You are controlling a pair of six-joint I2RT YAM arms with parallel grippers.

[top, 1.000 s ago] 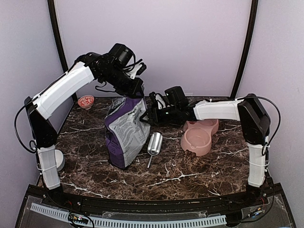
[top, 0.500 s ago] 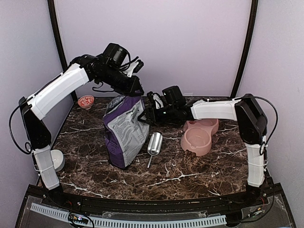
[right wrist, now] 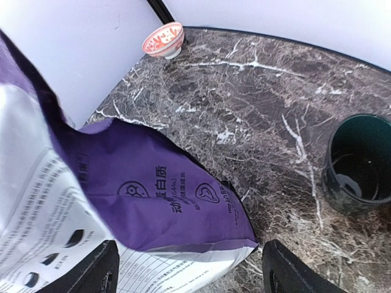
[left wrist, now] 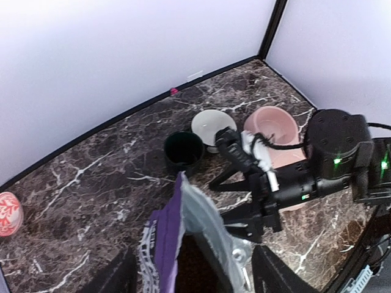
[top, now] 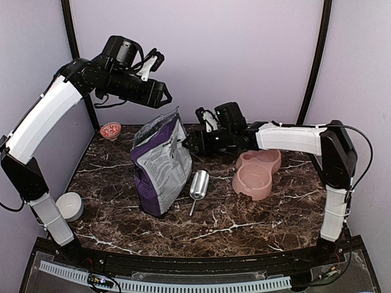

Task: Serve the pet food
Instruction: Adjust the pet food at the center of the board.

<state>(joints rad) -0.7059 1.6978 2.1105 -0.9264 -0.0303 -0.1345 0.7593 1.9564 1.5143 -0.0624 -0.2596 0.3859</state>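
Lifted since a second ago: the left gripper (top: 162,97), which was down on the bag's top, now hangs above it and clear of it. Its fingers (left wrist: 119,276), together before, now stand wide apart. The bag's top, let go, stands taller, in a peak.

Left edge of the marble tabletop (top: 244,223): one white bowl (top: 68,206), beside the left arm's lower link.

Far left corner: one small red-patterned bowl (top: 111,130), close to the wall post.

Centre-left: one purple-and-grey bag (top: 160,171), upright, mouth open upward. Of the pet food nothing can be made out; the left wrist view down the mouth shows only a dark inside.

Just right of the bag: one metal scoop (top: 198,184), lying flat, handle toward the near edge.

At the bag's upper right rim: the right gripper (top: 188,145), reaching in from the right. Its fingers (right wrist: 91,271) are spread wide with the bag's edge before them. Whether they touch it cannot be told.

Behind that arm, toward the far wall: one dark green cup (left wrist: 183,148) and one pale bowl (left wrist: 212,125), side by side.

Right: one pink double bowl (top: 256,174), two wells, partly under the right forearm.

Open room: a broad bare strip of tabletop along the near edge, in front of bag, scoop and pink bowl, and a smaller bare patch between the red-patterned bowl and the bag.
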